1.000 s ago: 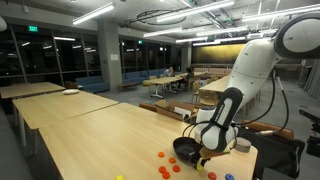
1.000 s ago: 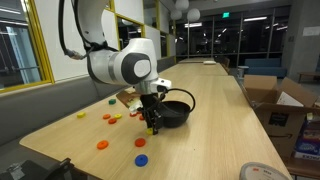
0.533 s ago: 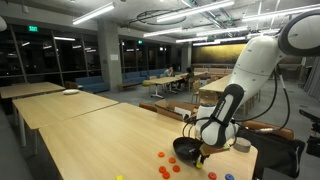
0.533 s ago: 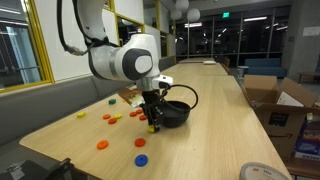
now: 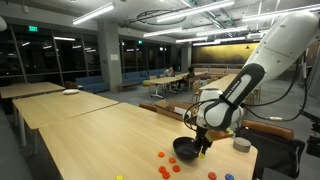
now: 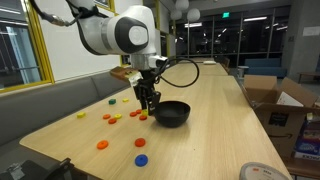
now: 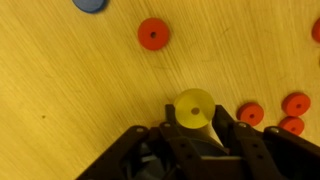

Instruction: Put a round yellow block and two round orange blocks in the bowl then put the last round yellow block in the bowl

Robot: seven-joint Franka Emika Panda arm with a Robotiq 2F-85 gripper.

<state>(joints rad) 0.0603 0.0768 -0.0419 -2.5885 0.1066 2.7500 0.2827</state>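
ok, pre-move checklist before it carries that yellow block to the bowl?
1. Grip: the gripper is shut on the yellow block. Ok.
2. Block clear of the table: the wrist view shows it lifted. Ok.
3. Gripper above the bowl: in an exterior view it hangs beside the rim. Not ok.
4. Bowl upright on the table. Ok.
5. What the bowl holds: it looks empty. Ok.
6. Orange blocks left to pick: several lie on the table in the wrist view. Ok.
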